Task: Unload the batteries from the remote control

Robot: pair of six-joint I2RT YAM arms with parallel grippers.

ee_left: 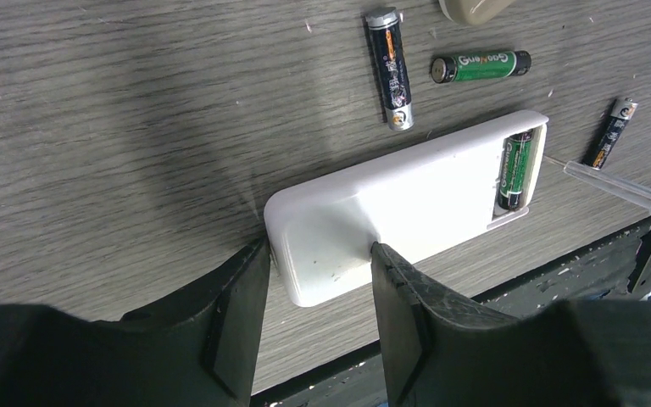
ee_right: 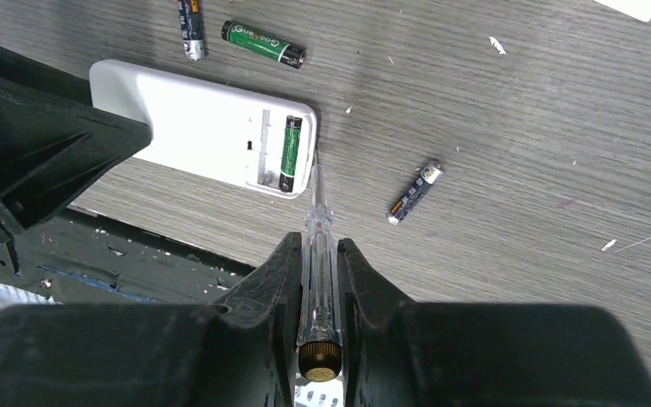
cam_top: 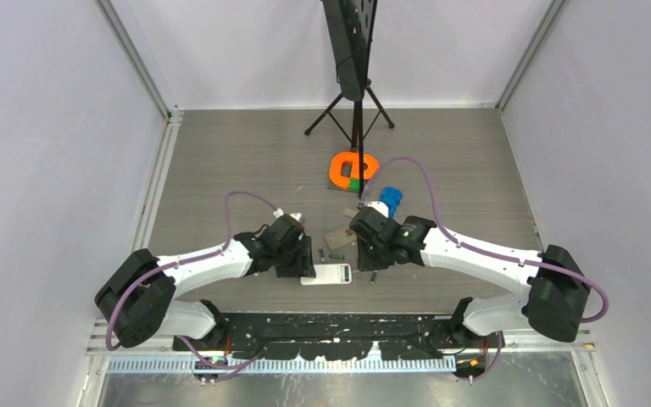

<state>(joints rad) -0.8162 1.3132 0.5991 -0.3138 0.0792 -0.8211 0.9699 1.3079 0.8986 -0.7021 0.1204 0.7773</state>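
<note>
The white remote control (ee_left: 407, 203) lies back-up near the table's front edge, and my left gripper (ee_left: 318, 254) is part open around its closed end. Its battery bay is uncovered and holds one green battery (ee_left: 515, 170), also visible from the right wrist (ee_right: 291, 153). Three loose batteries lie on the table: a dark one (ee_left: 390, 68), a green one (ee_left: 480, 65) and a dark one (ee_left: 610, 133) beyond the bay. My right gripper (ee_right: 314, 246) is shut on a clear stick tool (ee_right: 318, 254). The tool's metal tip (ee_right: 315, 180) sits beside the remote's bay end.
A beige cover piece (cam_top: 339, 237) lies just behind the remote. Farther back are a blue object (cam_top: 391, 199), an orange ring (cam_top: 353, 168) and a black tripod stand (cam_top: 352, 110). The black base rail (cam_top: 331, 326) runs along the front edge.
</note>
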